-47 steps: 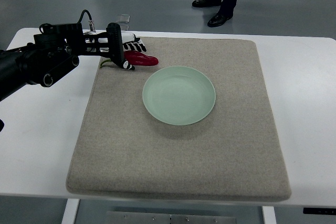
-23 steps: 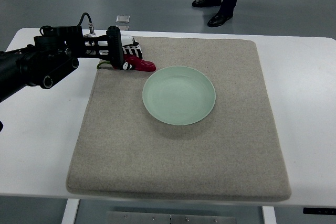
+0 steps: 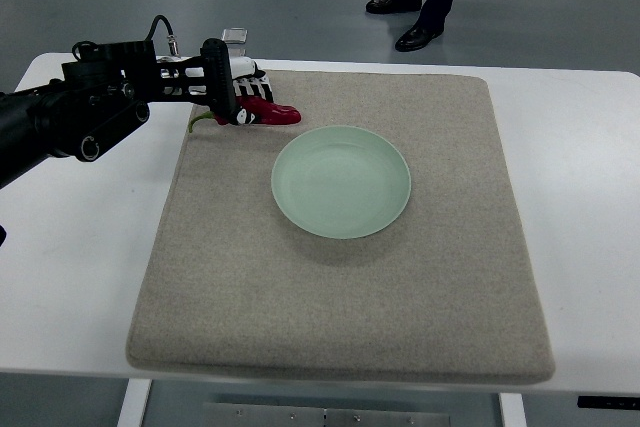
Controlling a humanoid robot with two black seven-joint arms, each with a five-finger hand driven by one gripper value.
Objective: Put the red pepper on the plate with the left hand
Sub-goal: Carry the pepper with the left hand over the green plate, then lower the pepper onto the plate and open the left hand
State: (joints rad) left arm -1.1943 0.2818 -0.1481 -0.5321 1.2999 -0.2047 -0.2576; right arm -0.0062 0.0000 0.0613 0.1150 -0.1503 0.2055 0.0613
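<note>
While left robot hand seemingly grips red pepper — plate just beside, bare.

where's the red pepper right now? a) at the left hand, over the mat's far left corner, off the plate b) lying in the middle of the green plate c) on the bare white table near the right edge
a: the red pepper is at the left hand above the mat, up-left of the plate, which holds nothing.

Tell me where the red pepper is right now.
In the top view, the pepper is at the mat's far-left part, in the left hand, just up-left of the plate.
</note>
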